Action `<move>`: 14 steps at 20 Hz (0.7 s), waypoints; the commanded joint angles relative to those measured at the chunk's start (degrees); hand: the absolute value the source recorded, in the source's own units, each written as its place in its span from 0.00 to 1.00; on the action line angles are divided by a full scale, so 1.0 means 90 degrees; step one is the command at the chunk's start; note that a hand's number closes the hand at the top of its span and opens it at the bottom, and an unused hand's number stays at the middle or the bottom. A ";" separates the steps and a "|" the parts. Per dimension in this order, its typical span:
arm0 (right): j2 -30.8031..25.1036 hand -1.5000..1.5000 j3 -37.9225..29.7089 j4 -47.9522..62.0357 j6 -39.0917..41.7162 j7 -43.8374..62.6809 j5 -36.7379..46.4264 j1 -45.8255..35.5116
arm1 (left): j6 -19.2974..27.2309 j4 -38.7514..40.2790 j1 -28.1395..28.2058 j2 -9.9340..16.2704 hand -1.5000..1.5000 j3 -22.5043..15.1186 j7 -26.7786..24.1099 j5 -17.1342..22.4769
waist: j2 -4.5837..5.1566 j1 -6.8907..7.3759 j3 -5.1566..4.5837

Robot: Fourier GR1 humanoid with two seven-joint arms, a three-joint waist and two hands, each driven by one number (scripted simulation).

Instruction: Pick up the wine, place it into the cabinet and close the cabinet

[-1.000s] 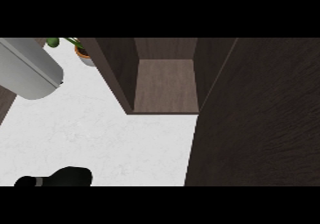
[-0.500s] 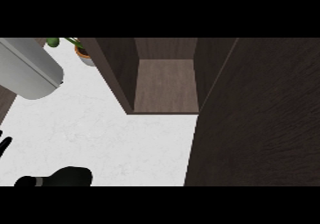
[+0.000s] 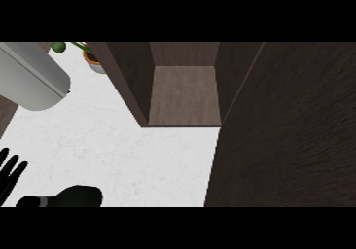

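A glossy black wine bottle is seen lying on the speckled white bench; straight-fingered, the left hand is held released beside it; the wood-grained cabinet is open.

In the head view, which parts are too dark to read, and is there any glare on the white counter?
Head view: the white marble counter is evenly lit, without glare; the dark brown wooden cabinet door at the right is very dark, only faint grain shows; the black wine bottle at the lower edge is a plain silhouette; the left black robot hand likewise shows only outlined straight fingers.
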 commanded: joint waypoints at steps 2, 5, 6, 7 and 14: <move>-0.0007 0.00 -0.0270 -0.0812 -0.0032 0.0418 -0.0563 0.0320 | -0.0553 0.0776 0.0220 -0.0454 0.00 -0.0191 -0.0947 -0.0799 | 0.0004 0.0000 0.0003; -0.0088 0.00 -0.0220 -0.0682 -0.0118 0.0617 -0.0456 0.0023 | -0.0626 0.1260 0.0014 -0.0388 0.00 -0.0102 -0.1253 -0.1077 | 0.0006 0.0001 0.0002; -0.0118 0.00 -0.0203 -0.0736 -0.0241 0.0877 -0.0499 -0.0313 | -0.0244 0.1180 -0.0468 -0.0091 0.00 0.0001 -0.0492 -0.0599 | 0.0001 -0.0031 0.0002; -0.0181 0.00 -0.0440 -0.0755 -0.0059 0.0633 -0.0623 0.0051 | -0.0851 0.1416 0.0172 -0.0193 0.00 0.0101 -0.1176 -0.0770 | 0.0003 0.0006 0.0003; 0.0025 0.00 0.0187 -0.0542 -0.0157 0.0337 -0.0146 0.0152 | -0.0962 0.2855 -0.0304 -0.0280 0.00 0.0022 -0.2211 -0.1707 | 0.0013 0.0005 0.0001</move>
